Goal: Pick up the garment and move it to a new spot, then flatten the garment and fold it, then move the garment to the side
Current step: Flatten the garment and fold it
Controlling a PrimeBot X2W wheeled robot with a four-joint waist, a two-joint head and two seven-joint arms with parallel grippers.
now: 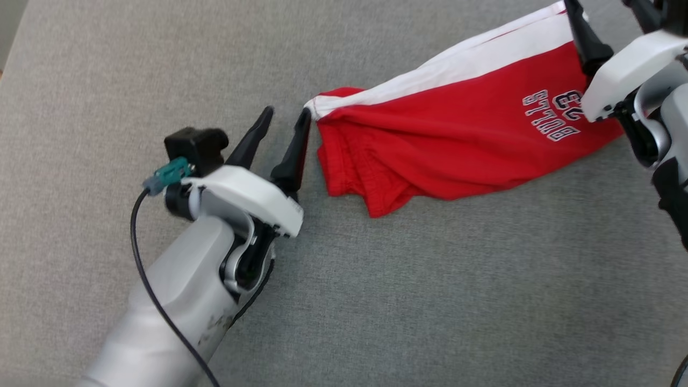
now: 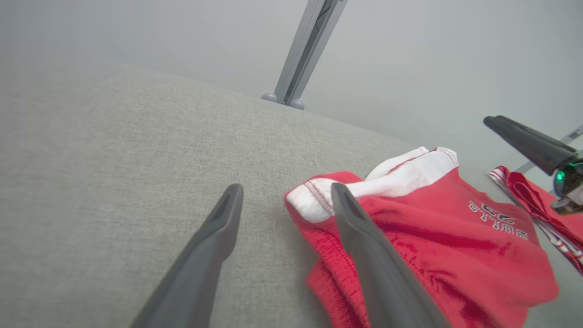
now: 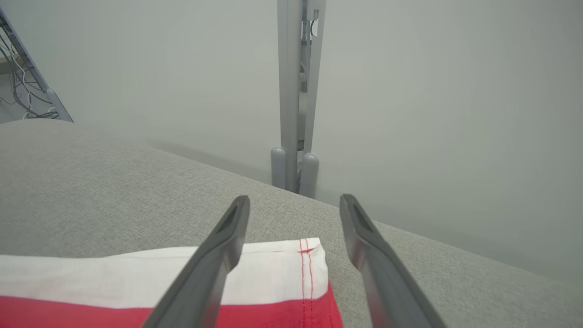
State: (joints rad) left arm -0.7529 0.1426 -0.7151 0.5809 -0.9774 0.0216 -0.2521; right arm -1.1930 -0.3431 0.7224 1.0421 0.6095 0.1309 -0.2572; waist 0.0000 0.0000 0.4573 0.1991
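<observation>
The garment (image 1: pixel 457 134) is a pair of red shorts with a white side band and dark printed lettering. It lies loosely bunched on the grey surface, from the middle to the upper right of the head view. My left gripper (image 1: pixel 286 111) stands open just left of the garment's white corner, one finger touching or nearly touching it. In the left wrist view the left gripper (image 2: pixel 287 187) has nothing between its fingers, with the garment (image 2: pixel 432 255) to the right. My right gripper (image 3: pixel 295 198) is open above the garment's (image 3: pixel 273 269) other white corner. The right gripper (image 1: pixel 602 6) is at the top right.
Grey fabric surface (image 1: pixel 430 295) stretches wide around the garment. Its far edge runs well beyond the left gripper, with a grey metal post (image 3: pixel 296 114) beyond it. A rack with cables (image 3: pixel 18 91) stands far left. A black cable (image 1: pixel 145 279) hangs along my left forearm.
</observation>
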